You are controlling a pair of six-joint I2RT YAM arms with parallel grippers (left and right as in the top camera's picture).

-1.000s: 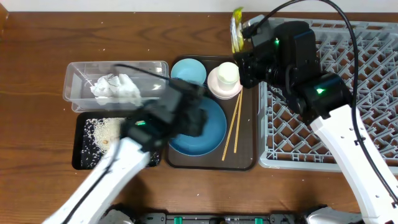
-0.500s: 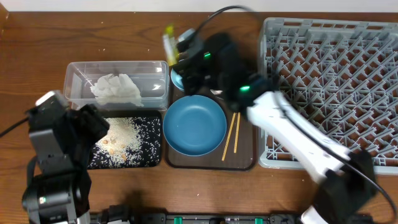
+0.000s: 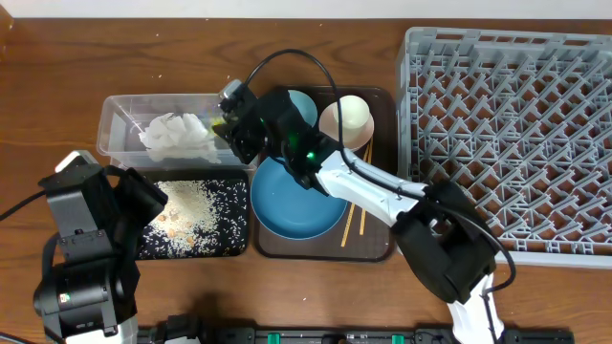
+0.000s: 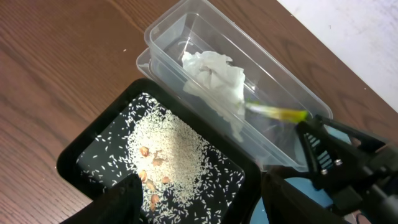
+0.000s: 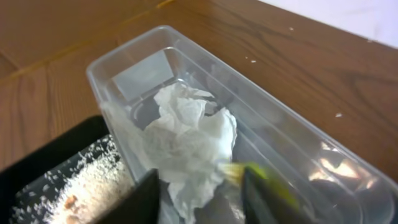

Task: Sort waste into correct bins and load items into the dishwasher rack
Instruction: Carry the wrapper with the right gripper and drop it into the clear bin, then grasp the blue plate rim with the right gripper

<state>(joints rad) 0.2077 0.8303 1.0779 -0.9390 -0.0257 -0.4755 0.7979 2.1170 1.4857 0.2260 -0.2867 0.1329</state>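
My right gripper hangs over the right end of the clear tub, and its fingers stand partly open in the right wrist view. The green-and-yellow wrapper lies blurred against its right finger, above the tub; it also shows in the left wrist view. The crumpled white napkin lies in the tub. My left gripper is open and empty above the black tray, which holds the rice and scraps. The rack stands at the right.
A dark brown serving tray holds the large dark blue bowl, the small light blue bowl, the pink-cream bowl with the cream cup in it, and wooden chopsticks.
My right arm swung left from beside the rack to the clear tub, carrying the wrapper. My left arm drew back from the blue bowl to the front left, over the black tray.
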